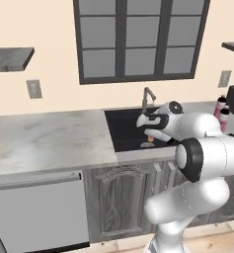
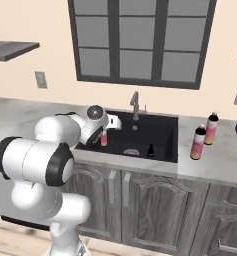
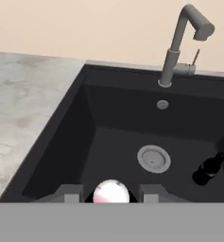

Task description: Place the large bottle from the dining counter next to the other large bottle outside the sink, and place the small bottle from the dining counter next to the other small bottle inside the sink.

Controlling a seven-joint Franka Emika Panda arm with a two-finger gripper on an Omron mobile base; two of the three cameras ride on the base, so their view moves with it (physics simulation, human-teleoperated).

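White glossy arm (image 1: 197, 163), rounded bulbous segments, dark grey-black rings at joints. Black round cap with small white mark sat on wrist housing (image 2: 94, 113). Gripper (image 3: 111, 194) had two small grey squared finger tips. No cables seen.

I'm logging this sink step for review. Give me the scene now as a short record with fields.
gripper: shut on small pink bottle, over the sink's left part
sink: black basin, drain in the floor
dark small bottle: in the sink, right of the drain
large bottles: and, two together on counter right of sink
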